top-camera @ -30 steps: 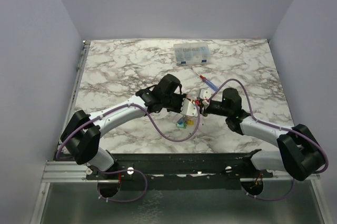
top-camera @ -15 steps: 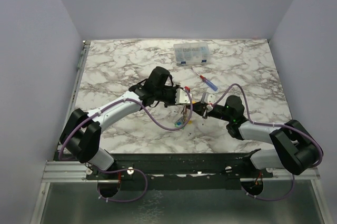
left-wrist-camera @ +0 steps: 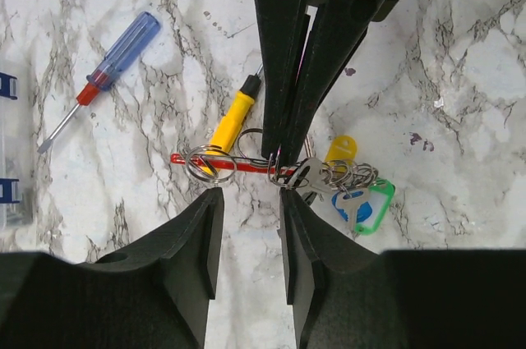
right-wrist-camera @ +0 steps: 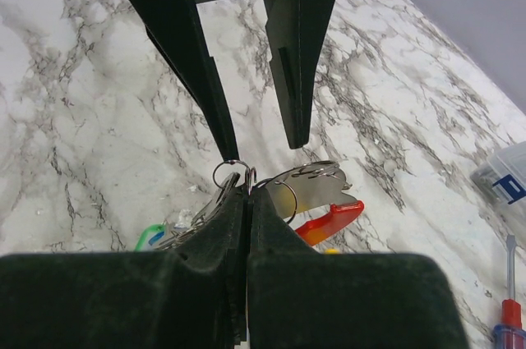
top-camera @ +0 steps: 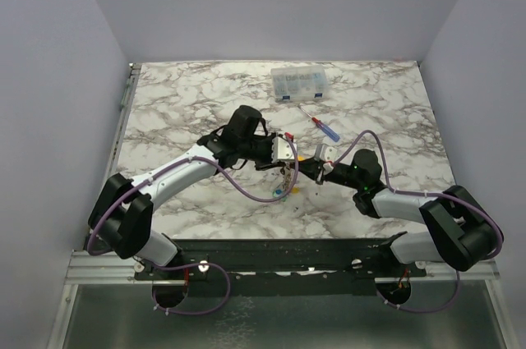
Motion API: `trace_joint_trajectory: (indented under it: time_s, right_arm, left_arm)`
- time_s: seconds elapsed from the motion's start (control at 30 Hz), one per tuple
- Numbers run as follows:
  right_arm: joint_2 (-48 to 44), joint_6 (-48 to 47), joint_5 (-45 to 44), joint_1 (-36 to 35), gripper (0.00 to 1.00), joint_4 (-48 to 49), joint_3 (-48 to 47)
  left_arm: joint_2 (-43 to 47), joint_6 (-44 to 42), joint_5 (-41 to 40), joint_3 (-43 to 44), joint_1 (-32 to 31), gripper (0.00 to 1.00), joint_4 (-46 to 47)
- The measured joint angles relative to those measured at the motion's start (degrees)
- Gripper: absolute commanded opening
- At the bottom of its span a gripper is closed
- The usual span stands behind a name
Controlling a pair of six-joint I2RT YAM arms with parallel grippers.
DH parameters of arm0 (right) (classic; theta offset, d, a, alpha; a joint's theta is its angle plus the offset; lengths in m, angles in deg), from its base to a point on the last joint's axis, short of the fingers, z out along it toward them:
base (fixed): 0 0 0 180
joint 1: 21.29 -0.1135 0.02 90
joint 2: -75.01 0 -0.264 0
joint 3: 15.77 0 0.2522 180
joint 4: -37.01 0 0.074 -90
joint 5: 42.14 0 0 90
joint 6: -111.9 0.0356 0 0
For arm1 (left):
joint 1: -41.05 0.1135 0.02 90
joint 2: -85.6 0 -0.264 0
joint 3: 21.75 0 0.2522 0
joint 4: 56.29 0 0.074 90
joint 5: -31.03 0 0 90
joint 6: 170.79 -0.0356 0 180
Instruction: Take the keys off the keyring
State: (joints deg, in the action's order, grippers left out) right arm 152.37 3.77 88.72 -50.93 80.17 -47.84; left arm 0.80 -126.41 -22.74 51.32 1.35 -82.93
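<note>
The keyring has a red band and a silvery metal plate. It hangs just above the marble, and my right gripper is shut on its wire loop. The keys, with green, blue and yellow tags, dangle from small rings on one side of that grip. In the right wrist view they bunch at the lower left of my shut right gripper. My left gripper faces it, open with nothing between its fingers. One of its fingertips sits against a small ring. From above, the keys hang below both grippers.
A yellow-handled screwdriver lies under the keyring. A blue-and-red-handled screwdriver lies further back. A clear plastic parts box stands near the far edge. Side walls enclose the marble table.
My left gripper has gone from shut to open and drawn back slightly to the left. The right arm has stayed in place, still shut on the keyring.
</note>
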Motion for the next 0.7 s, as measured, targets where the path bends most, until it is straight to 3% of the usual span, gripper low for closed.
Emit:
trace_joint_trajectory:
  time_s: [0.17,0.37,0.7]
  right_arm:
    - [0.0,0.0,0.0,0.0,0.01,0.0,0.0]
    - [0.0,0.0,0.3,0.0,0.01,0.1,0.0]
    - [0.0,0.0,0.6,0.0,0.01,0.5,0.0]
  left_arm:
    - [0.3,2.1,1.0,1.4,0.1,0.40,-3.1]
    - [-0.8,4.6,3.5,4.8,0.3,0.24,-6.4]
    - [-2.4,6.2,4.2,4.5,0.3,0.13,-5.2]
